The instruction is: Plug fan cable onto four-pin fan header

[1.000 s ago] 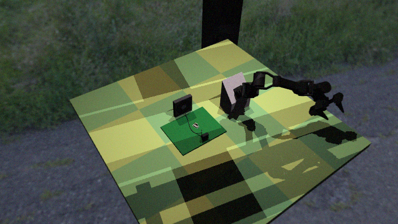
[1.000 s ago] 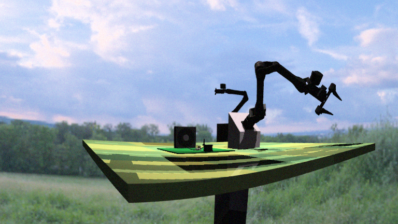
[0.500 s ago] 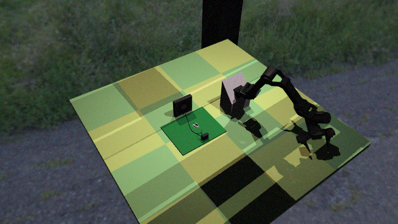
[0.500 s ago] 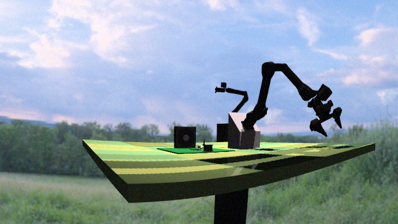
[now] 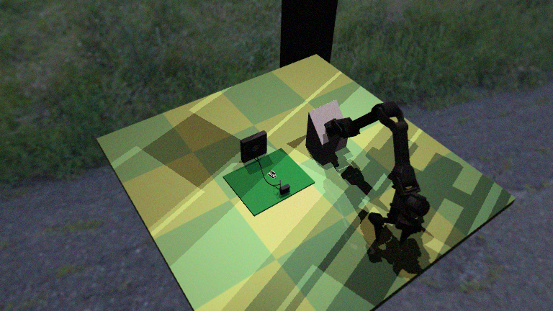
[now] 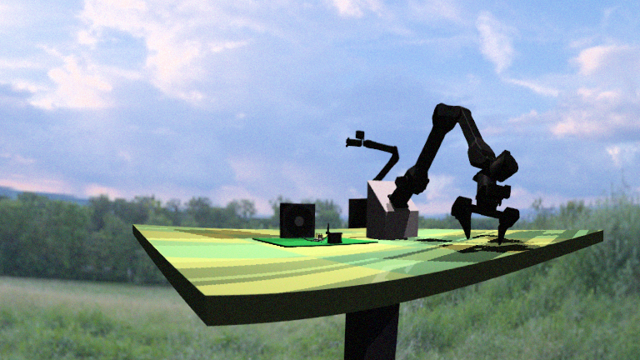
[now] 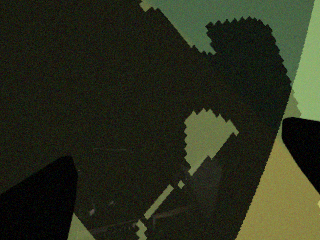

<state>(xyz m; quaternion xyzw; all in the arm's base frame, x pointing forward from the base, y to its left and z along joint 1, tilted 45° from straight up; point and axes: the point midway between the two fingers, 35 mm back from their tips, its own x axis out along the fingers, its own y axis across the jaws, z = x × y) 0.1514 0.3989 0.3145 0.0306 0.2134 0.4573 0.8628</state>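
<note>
The green board (image 5: 254,204) (image 6: 292,243) lies on the table. The black fan (image 5: 253,146) (image 6: 297,221) stands upright at its edge. The small pale header (image 5: 271,174) (image 6: 318,237) shows upright pins. The fan's thin cable (image 5: 263,173) curves past the header to a dark block (image 5: 284,188) (image 6: 334,237) with a thin upright post on the board. The plug cannot be told apart from this block. My gripper (image 5: 388,244) (image 6: 484,240) (image 7: 181,148) is open wide and empty, pointing down low over the table, well right of the board. The wrist view shows neither board nor plug.
The arm rises from a pale wedge-shaped base (image 5: 327,120) (image 6: 392,219) to the right of the fan. A thin bent black stand (image 6: 393,153) rises behind the base. The table's edge (image 5: 448,246) runs near my gripper. Dark shadows cover the table beneath the fingers.
</note>
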